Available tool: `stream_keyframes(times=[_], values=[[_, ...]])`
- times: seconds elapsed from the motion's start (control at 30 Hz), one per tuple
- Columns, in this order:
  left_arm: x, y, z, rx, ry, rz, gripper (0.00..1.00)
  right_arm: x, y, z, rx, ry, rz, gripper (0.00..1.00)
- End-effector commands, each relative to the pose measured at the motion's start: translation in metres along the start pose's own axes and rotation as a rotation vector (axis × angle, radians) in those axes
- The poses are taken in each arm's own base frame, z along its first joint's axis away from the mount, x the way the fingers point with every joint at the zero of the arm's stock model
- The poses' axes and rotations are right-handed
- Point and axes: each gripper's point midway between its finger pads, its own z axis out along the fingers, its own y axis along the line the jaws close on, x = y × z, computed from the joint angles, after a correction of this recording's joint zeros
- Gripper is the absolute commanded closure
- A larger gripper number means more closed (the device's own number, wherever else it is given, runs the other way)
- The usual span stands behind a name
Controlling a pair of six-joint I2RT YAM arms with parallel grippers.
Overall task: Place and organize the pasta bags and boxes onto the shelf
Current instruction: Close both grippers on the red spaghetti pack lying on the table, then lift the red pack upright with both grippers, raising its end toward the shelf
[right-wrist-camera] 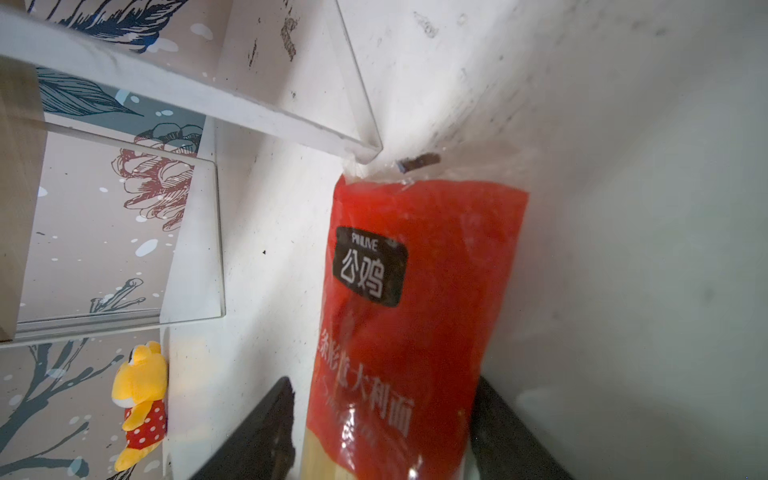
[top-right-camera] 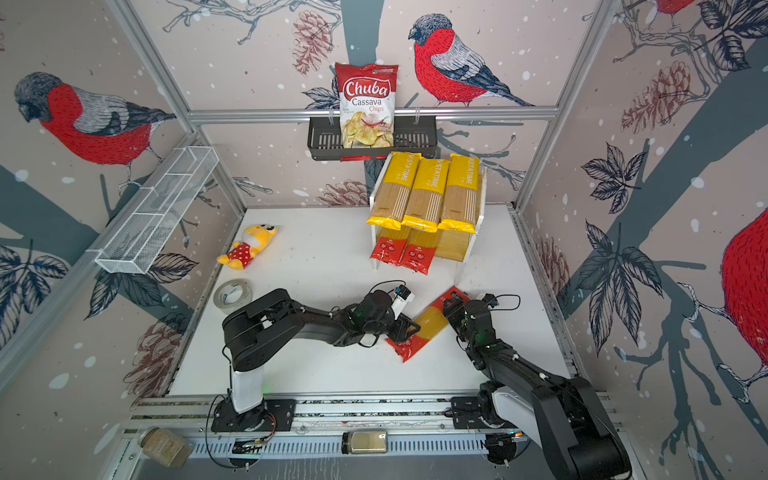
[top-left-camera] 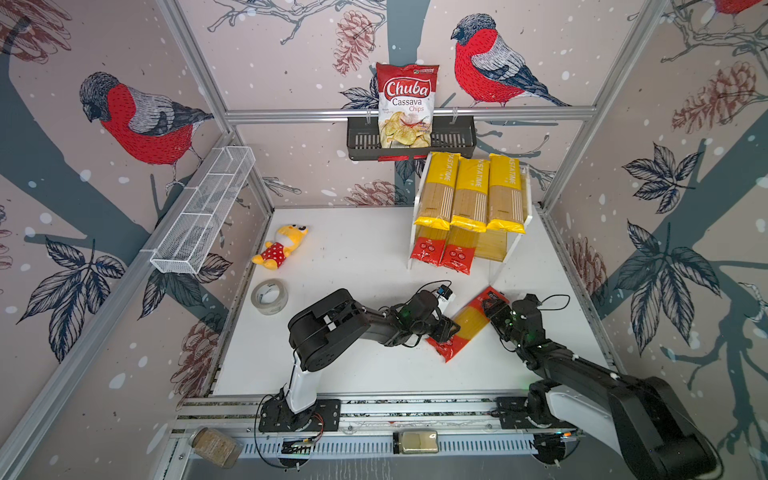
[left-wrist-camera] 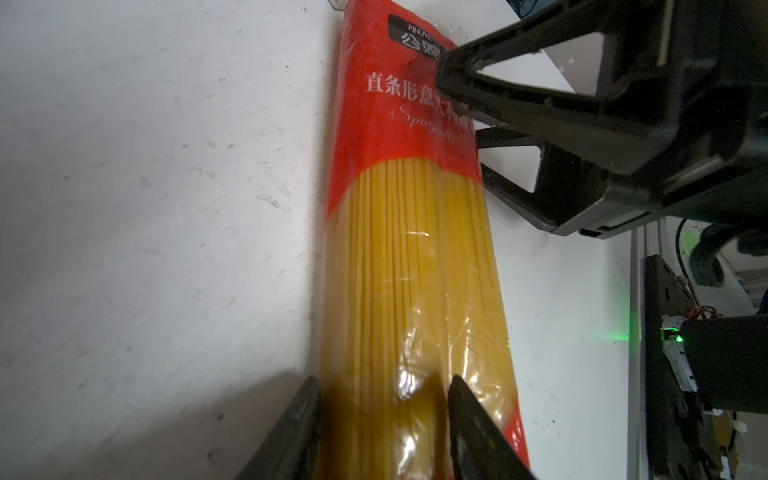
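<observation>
A red-ended spaghetti packet point(top-left-camera: 469, 322) lies flat and slantwise on the scuffed white table point(top-left-camera: 353, 353), with one gripper at each end. The left gripper point(left-wrist-camera: 382, 386) is at the nearer, clear-film stretch. One black finger sits at the packet's edge and the other over its top face; whether they are clamped on it I cannot tell. The right gripper point(right-wrist-camera: 384, 382) straddles the farther red end with its jaws spread, and a sliver of table shows beside one finger, so it is not clenched.

The film is glossy and crinkled, and the straight yellow strands show through it. The red band carries a black badge with "公鸡", then white "直条形意大利面" and a faint script "Spaghetti".

Just beyond stands the shelf point(top-left-camera: 492, 247), stepped light wood with white side panels. Two more red-ended packets point(top-left-camera: 442, 251) lie side by side on its lower tier, leaving bare board on their right. Three yellow packets point(top-left-camera: 469, 195) marked "PASTATIME", with clear windows, fill the upper tier.

Farther back, a black slotted basket point(top-left-camera: 361, 141) on the wall rail holds a bag point(top-left-camera: 407, 104) reading "Chuba Cassava Chips".
</observation>
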Motion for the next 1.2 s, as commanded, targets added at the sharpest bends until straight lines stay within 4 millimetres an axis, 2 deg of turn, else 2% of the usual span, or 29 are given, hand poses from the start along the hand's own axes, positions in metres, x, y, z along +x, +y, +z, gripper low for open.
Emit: stream_keyframes(times=[0.0, 0.17, 0.33, 0.53, 0.77, 0.93, 1.07, 1.17], values=[[0.017, 0.001, 0.001, 0.028, 0.058, -0.024, 0.56, 0.010, -0.009, 0.004, 0.042, 0.043, 0.023, 0.36], [0.021, 0.005, -0.002, 0.027, 0.065, -0.039, 0.59, 0.012, -0.014, 0.004, 0.047, 0.034, 0.031, 0.63], [0.008, -0.007, -0.015, 0.056, 0.034, -0.041, 0.54, 0.012, -0.016, 0.001, 0.045, 0.027, 0.021, 0.81], [-0.020, -0.039, -0.048, 0.130, -0.024, -0.021, 0.48, 0.008, -0.001, -0.010, -0.013, -0.006, 0.000, 0.89], [-0.025, -0.037, -0.089, 0.026, -0.034, 0.080, 0.46, -0.005, 0.027, -0.034, -0.088, -0.059, -0.070, 0.91], [-0.051, -0.050, -0.119, 0.029, -0.120, 0.151, 0.44, -0.009, 0.041, -0.053, -0.155, -0.086, -0.103, 0.92], [-0.068, -0.061, -0.131, 0.084, -0.194, 0.171, 0.43, -0.011, 0.062, -0.072, -0.261, -0.130, -0.133, 0.94], [-0.070, -0.068, -0.130, 0.140, -0.213, 0.177, 0.42, -0.013, 0.079, -0.089, -0.336, -0.172, -0.171, 0.95]])
